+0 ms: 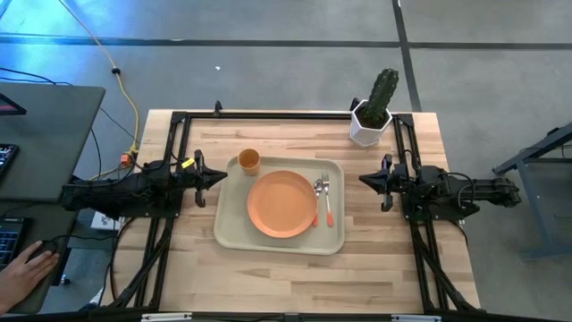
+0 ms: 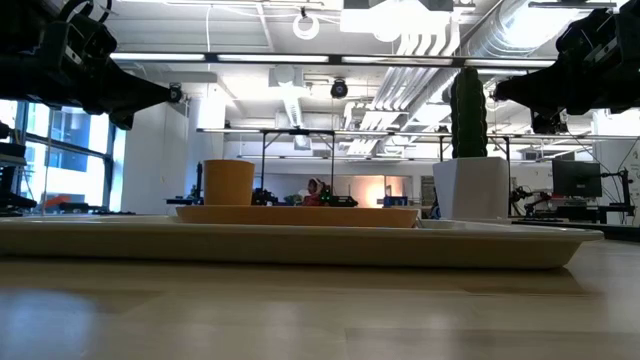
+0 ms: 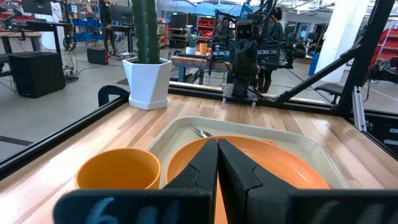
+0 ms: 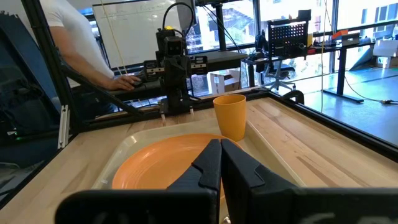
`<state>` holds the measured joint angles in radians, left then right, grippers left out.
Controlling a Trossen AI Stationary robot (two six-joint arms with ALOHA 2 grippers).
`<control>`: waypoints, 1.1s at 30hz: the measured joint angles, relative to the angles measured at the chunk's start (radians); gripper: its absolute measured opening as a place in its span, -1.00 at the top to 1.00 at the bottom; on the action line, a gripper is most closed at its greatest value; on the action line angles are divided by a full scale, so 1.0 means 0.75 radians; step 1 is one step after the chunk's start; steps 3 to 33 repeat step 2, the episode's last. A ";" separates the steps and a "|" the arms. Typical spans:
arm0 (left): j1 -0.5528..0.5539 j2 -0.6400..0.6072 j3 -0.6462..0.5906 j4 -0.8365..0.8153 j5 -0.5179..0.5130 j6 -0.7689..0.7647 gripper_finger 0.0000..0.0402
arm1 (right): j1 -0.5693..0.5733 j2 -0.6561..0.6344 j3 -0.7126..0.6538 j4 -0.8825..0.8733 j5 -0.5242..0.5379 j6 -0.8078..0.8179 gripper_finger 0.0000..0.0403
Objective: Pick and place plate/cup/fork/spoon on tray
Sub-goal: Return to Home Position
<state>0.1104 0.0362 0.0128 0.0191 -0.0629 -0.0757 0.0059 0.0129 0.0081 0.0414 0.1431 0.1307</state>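
The cream tray [image 1: 234,234] lies at the table's middle. The orange plate [image 1: 281,204] lies flat on it. The orange cup [image 1: 249,161] stands upright in the tray's far left corner. The fork [image 1: 326,201] and the spoon [image 1: 317,199] lie side by side on the tray, right of the plate, metal ends toward the far edge. My left gripper [image 1: 223,177] is shut and empty, raised just left of the tray. My right gripper [image 1: 362,179] is shut and empty, raised right of the tray. The plate [image 3: 286,168] and the cup [image 3: 118,169] also show in the left wrist view.
A white hexagonal pot with a green cactus [image 1: 371,112] stands at the table's far right corner. Black frame rails [image 1: 174,143] run along the table's left, far and right sides. A person's hand [image 1: 27,268] rests at a desk off the table's left.
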 joint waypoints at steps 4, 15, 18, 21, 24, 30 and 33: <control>0.000 0.000 0.000 0.000 0.000 0.000 0.98 | 0.000 0.000 0.000 0.000 0.000 0.000 1.00; 0.000 0.000 0.000 0.000 0.000 0.000 0.98 | 0.000 0.000 0.000 0.000 0.000 0.000 1.00; 0.000 0.000 0.000 0.000 0.000 0.000 0.98 | 0.000 0.000 0.000 0.000 0.000 0.000 1.00; 0.000 0.000 0.000 0.000 0.000 0.000 0.98 | 0.000 0.000 0.000 0.000 0.000 0.000 1.00; 0.000 0.000 0.000 0.000 0.000 0.000 0.98 | 0.000 0.000 0.000 0.000 0.000 0.000 1.00; 0.000 0.000 0.000 0.000 0.000 0.000 0.98 | 0.000 0.000 0.000 0.000 0.000 0.000 1.00; 0.000 0.000 0.000 0.000 0.000 0.000 0.98 | 0.000 0.000 0.000 0.000 0.000 0.000 1.00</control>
